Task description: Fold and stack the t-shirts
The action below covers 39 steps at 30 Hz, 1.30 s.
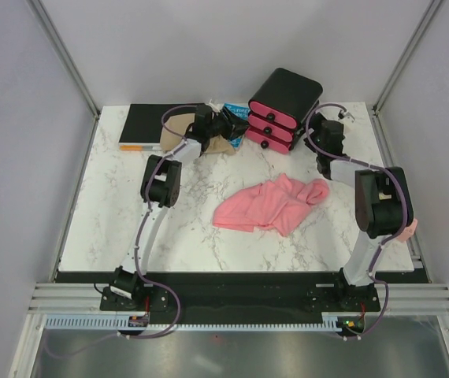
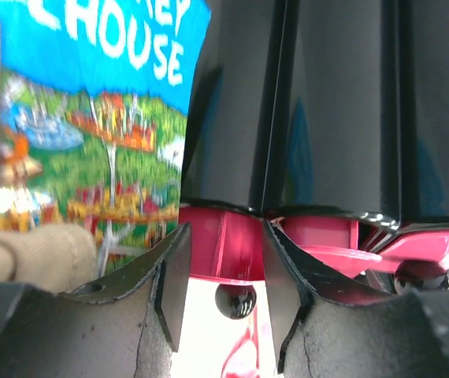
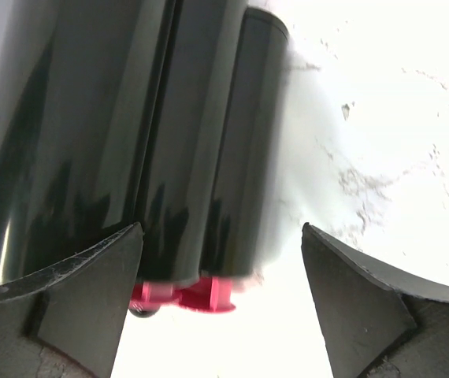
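Left hand (image 1: 231,124), at the far edge of the white marbled bench (image 1: 185,236), hangs with its fingers parted before the glossy black box with three pink drawer fronts (image 1: 286,94). Its wrist view shows a small black ball knob (image 2: 235,300) lying in the gap between the fingers, gripped by neither as far as can be seen. A bright picture book with a blue cover (image 2: 90,110) stands just beside the box on the left, with a roll of tan cloth (image 2: 43,256) below it. On the box's other side, the right hand (image 1: 319,132) is spread wide and holds nothing, its wrist view filled by the box's black flank and bare bench. The salmon-pink short-sleeved t-shirt of thin soft cloth (image 1: 272,206) lies well apart from both hands, a crumpled heap right of centre on the bench, between the two arms, touched by neither. No fold shows in it and no stack is begun, so the task appears to be at its very start, or sidetracked at the box. The next move likely calls for both hands to stay at the box, turn it to face front and pull out a drawer. Later they would pinch the shirt low at opposite edges and draw it flat before any fold. Such thin cloth may bunch or slip from a shallow pinch.
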Motion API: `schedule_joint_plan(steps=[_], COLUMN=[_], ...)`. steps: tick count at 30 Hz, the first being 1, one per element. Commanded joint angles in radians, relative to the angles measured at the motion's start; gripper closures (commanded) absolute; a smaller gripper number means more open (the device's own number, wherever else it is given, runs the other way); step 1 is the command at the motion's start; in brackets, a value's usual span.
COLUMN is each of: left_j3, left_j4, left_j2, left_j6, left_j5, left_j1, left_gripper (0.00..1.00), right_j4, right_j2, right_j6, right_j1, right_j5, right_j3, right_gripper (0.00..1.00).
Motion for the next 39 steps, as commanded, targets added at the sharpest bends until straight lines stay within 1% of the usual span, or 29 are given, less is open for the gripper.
schedule_joint_plan(steps=[1, 3, 4, 5, 6, 7, 9, 12, 14, 16, 17, 18, 23, 26, 28, 29, 31, 33, 35, 36, 37, 38, 39], left_j3=[-0.161, -0.24, -0.319, -0.356, -0.384, -0.419, -0.465, -0.485, -0.472, -0.465, -0.468, -0.478, -0.533, -0.556, -0.547, -0.547, -0.565, -0.602, -0.629, -0.639, -0.646, -0.662, -0.669], left_j4=[0.01, -0.006, -0.044, -0.082, -0.123, -0.203, -0.245, -0.266, -0.326, -0.354, -0.393, -0.413, -0.503, -0.541, -0.602, -0.618, -0.648, -0.651, -0.653, -0.651, -0.654, -0.655, -0.656], left_j2=[-0.164, -0.245, -0.283, -0.316, -0.38, -0.408, -0.481, -0.534, -0.561, -0.598, -0.612, -0.633, -0.771, -0.808, -0.814, -0.822, -0.839, -0.874, -0.891, -0.903, -0.908, -0.913, -0.92], left_j6=[0.044, 0.074, 0.096, 0.153, 0.191, 0.259, 0.3, 0.34, 0.35, 0.353, 0.363, 0.373, 0.453, 0.475, 0.513, 0.521, 0.531, 0.539, 0.545, 0.551, 0.553, 0.554, 0.557], left_j5=[0.279, 0.268, 0.249, 0.23, 0.213, 0.184, 0.155, 0.13, 0.118, 0.106, 0.095, 0.066, -0.043, -0.078, -0.094, -0.097, -0.11, -0.129, -0.132, -0.13, -0.129, -0.13, -0.132], left_j1=[-0.181, -0.164, -0.16, -0.155, -0.147, -0.146, -0.135, -0.111, -0.094, -0.068, -0.062, -0.049, -0.02, -0.008, -0.008, -0.008, -0.008, -0.005, 0.0, 0.0, 0.004, 0.006, 0.008], left_gripper=[0.5, 0.5, 0.5, 0.5, 0.5, 0.5, 0.5, 0.49, 0.49, 0.48, 0.48, 0.48, 0.44, 0.44, 0.44, 0.44, 0.44, 0.44, 0.44, 0.44, 0.44, 0.44, 0.45], right_j4=[-0.259, -0.293, -0.341, -0.362, -0.381, -0.41, -0.433, -0.457, -0.502, -0.513, -0.513, -0.513, -0.516, -0.533, -0.575, -0.598, -0.643, -0.655, -0.655, -0.657, -0.652, -0.648, -0.636], right_j2=[-0.023, -0.049, -0.074, -0.086, -0.099, -0.123, -0.148, -0.18, -0.185, -0.192, -0.194, -0.192, -0.148, -0.102, -0.073, -0.068, -0.08, -0.123, -0.157, -0.189, -0.209, -0.244, -0.264], right_j6=[-0.143, -0.187, -0.204, -0.217, -0.244, -0.259, -0.289, -0.338, -0.365, -0.39, -0.399, -0.407, -0.471, -0.505, -0.534, -0.539, -0.539, -0.528, -0.513, -0.504, -0.497, -0.493, -0.491], right_j1=[0.151, 0.15, 0.151, 0.151, 0.15, 0.151, 0.15, 0.142, 0.137, 0.137, 0.137, 0.137, 0.137, 0.136, 0.136, 0.137, 0.136, 0.139, 0.145, 0.145, 0.148, 0.151, 0.153], right_j5=[-0.25, -0.233, -0.228, -0.213, -0.205, -0.194, -0.141, -0.105, -0.108, -0.111, -0.114, -0.113, -0.133, -0.133, -0.131, -0.166, -0.165, -0.18, -0.187, -0.197, -0.208, -0.211, -0.204], right_j3=[-0.024, -0.01, 0.0, 0.019, 0.027, 0.03, 0.043, 0.071, 0.112, 0.132, 0.152, 0.163, 0.256, 0.321, 0.353, 0.378, 0.352, 0.305, 0.21, 0.177, 0.11, 0.079, 0.047], right_gripper=[0.07, 0.07, 0.06, 0.05, 0.05, 0.05, 0.05, 0.04, 0.04, 0.04, 0.05, 0.05, 0.06, 0.08, 0.09, 0.09, 0.09, 0.12, 0.14, 0.18, 0.29, 0.34, 0.44])
